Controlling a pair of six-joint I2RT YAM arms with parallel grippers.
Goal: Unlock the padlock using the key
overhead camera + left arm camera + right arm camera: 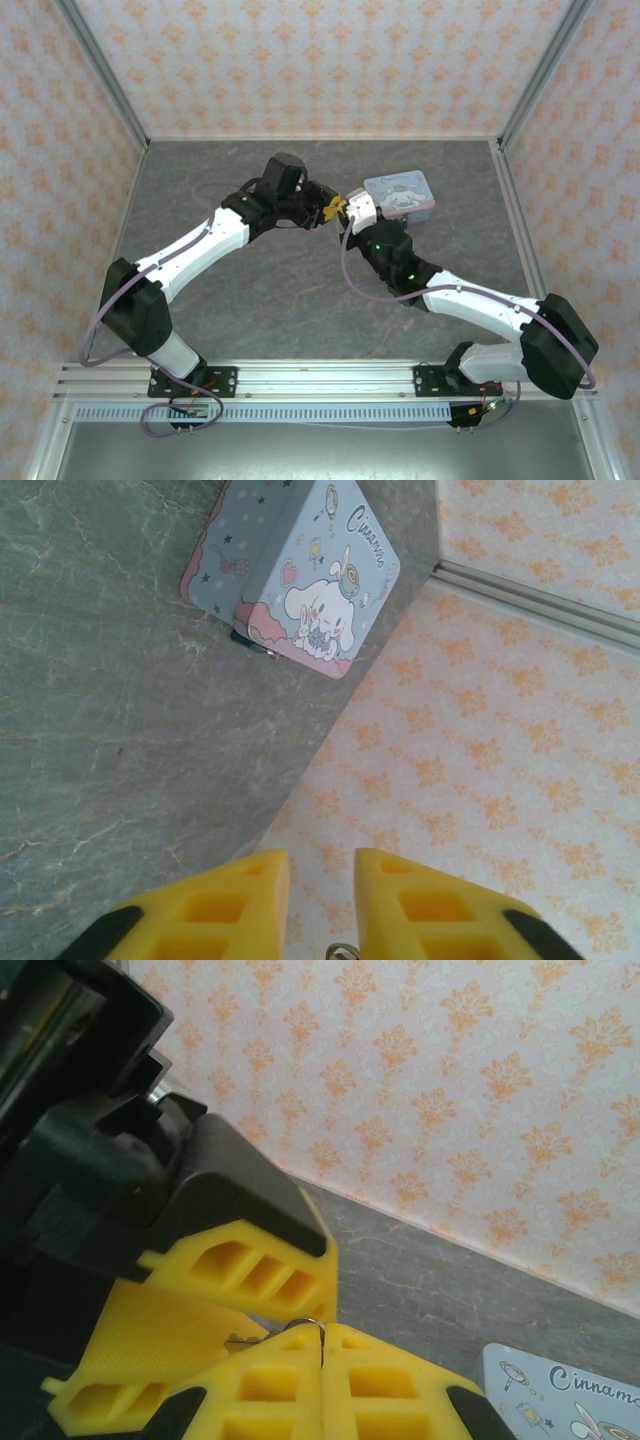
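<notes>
**Left:** left gripper (321, 865), raised over the desk's (280, 300) middle, nearer the far edge. Stood partly open, with a narrow gap between the yellow fingers (230, 910); could not be told whether anything was gripped.

**Centre:** right gripper (322, 1345), tip to tip with the left. Was closed tight on a thin wire ring (308, 1326), judged to be the key's.

**Right:** pale blue tin (400, 192), toward the desk's far right corner. Padlock (244, 636) tucked against the tin's edge, well apart from both grippers.

**Step in hand:** judged a pass of the key between grippers. Called for the receiving jaws to close squarely before any release, with the blade left clear for the keyhole.
</notes>
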